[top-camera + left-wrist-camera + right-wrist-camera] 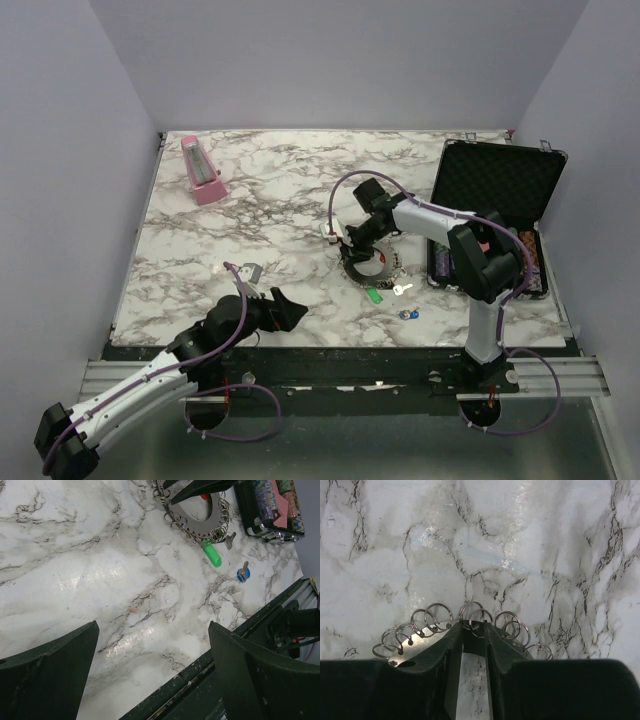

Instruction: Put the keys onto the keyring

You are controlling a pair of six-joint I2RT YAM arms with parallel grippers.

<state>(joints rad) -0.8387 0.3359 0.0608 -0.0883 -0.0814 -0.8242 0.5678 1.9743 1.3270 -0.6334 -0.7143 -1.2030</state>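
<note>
The keyring [368, 266] lies flat on the marble, a grey toothed ring hung with small wire loops [431, 617]. My right gripper [350, 243] is down at its far-left rim. Its fingertips [474, 628] stand a narrow gap apart, astride the rim, right at the loops. A green key [374, 295], a pale silver key [402, 289] and a blue key [408, 314] lie loose just in front of the ring. The left gripper [275, 305] hovers wide open near the front edge, holding nothing. Its view shows the keyring [200, 527], green key [212, 554] and blue key [243, 573].
An open black case [495, 190] holding stacked chips [535, 265] stands at the right, close to the keyring. A pink metronome [203, 172] sits at the back left. A small grey camera is mounted on the left gripper. The table's front rail [200, 675] runs under the left fingers.
</note>
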